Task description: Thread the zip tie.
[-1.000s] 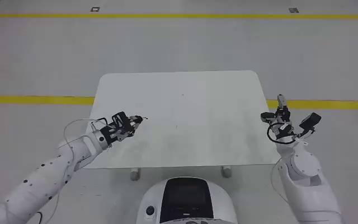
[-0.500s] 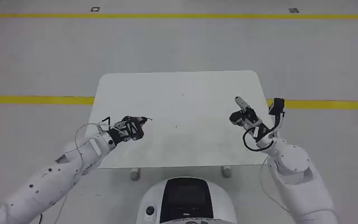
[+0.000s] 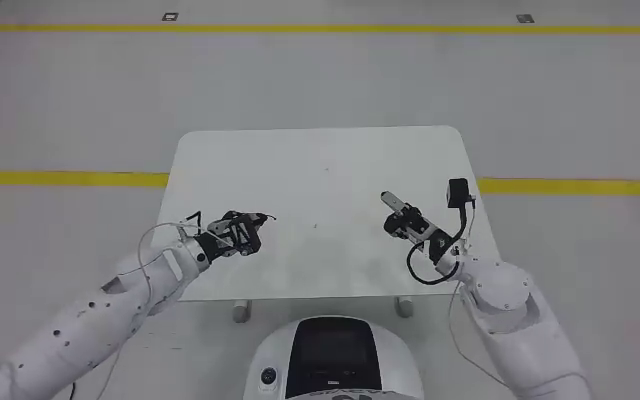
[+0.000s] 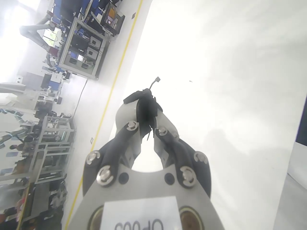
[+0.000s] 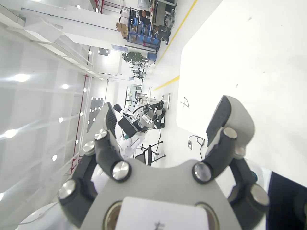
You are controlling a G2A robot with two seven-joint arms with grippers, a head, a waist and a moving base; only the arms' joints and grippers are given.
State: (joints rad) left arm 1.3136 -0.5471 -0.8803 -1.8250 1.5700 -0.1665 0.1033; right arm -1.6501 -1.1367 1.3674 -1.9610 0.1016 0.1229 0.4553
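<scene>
A thin black zip tie [image 4: 153, 84] is pinched in my left gripper [image 4: 147, 100]. Its small square head sticks out past the fingertips, and a short piece shows behind them between the fingers. In the top view this gripper [image 3: 247, 231] hovers over the white table's [image 3: 320, 165] front-left part, with the zip tie [image 3: 262, 216] pointing toward the middle. My right gripper [image 3: 393, 205] is over the table's right half, open and holding nothing. Its two dark pads [image 5: 221, 116] stand wide apart with the room, floor and a corner of the table seen between them. The two grippers face each other, well apart.
The white table has rounded corners and carries only small dark specks [image 3: 326, 168]. Grey floor with yellow lines [image 3: 80, 179] surrounds it. A black cable loops under the right wrist [image 3: 425, 268].
My right gripper has swung from beyond the table's right edge in over its right half, toward the centre. My left gripper has shifted slightly right and nearer, still holding the zip tie.
</scene>
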